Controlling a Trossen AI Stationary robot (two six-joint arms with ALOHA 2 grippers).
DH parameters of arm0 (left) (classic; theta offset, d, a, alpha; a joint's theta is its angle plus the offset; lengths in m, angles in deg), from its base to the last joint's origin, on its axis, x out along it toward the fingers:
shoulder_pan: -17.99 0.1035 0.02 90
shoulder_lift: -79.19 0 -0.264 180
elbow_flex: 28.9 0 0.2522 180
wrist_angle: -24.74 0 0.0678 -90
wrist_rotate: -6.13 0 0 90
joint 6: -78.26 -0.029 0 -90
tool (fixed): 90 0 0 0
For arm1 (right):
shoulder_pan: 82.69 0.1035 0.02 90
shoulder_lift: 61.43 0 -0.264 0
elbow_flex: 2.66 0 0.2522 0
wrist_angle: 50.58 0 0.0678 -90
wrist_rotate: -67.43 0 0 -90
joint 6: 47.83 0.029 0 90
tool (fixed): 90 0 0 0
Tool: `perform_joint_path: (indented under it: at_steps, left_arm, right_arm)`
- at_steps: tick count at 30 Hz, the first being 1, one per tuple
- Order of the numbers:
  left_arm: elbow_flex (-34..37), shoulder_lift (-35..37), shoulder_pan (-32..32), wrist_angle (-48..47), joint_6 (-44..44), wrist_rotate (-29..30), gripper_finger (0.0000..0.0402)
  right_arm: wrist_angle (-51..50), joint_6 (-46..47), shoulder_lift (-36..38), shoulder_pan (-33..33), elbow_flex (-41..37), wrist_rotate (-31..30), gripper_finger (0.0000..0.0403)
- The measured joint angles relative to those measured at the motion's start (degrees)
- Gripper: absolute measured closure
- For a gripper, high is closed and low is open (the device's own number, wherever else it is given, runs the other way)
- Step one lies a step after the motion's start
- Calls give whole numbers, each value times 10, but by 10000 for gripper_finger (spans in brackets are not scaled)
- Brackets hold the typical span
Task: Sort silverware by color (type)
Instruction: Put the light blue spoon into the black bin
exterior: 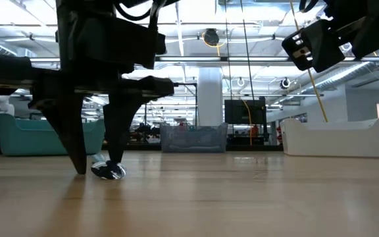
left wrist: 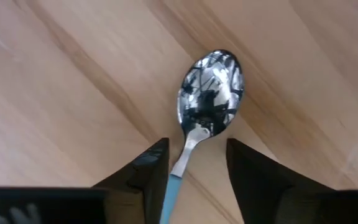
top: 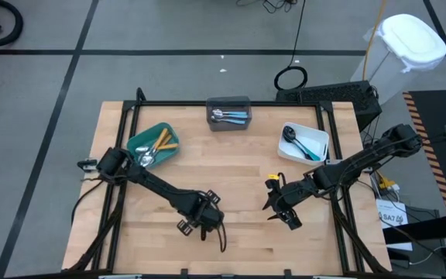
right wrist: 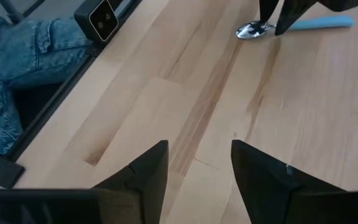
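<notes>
One blue-handled spoon (left wrist: 209, 87) lies mid-table between the open left gripper (left wrist: 194, 171) fingers (right gripper (right wrist: 197, 165) open, hovering apart).

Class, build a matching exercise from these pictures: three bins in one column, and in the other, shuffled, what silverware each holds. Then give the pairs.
Column one:
1. teal bin
2. grey bin
3. white bin

Column two:
A. black-headed pieces with blue handles
B. silver-headed pieces with orange handles
C. silver-headed pieces with blue handles

Pairs: 1-B, 2-C, 3-A

One blue-handled spoon lies on the table, between the open fingers of the left pincer.
</notes>
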Motion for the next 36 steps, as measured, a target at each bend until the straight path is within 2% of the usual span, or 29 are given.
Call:
perform_joint_path:
  at_steps: [9, 17, 26, 36]
  left_arm:
    - [1, -11, 17, 0, -9, -26, 321]
    - [2, -12, 21, 12, -8, -20, 366]
    - [2, -13, 22, 33, 35, 1, 389]
    - [-16, -15, 22, 33, 178, 40, 391]
  right_arm:
    - [-7, 14, 0, 0, 0, 0, 234]
    - [-7, 14, 0, 0, 0, -1, 234]
    - [-7, 14, 0, 0, 0, -2, 234]
    - [-29, 13, 0, 0, 0, -2, 234]
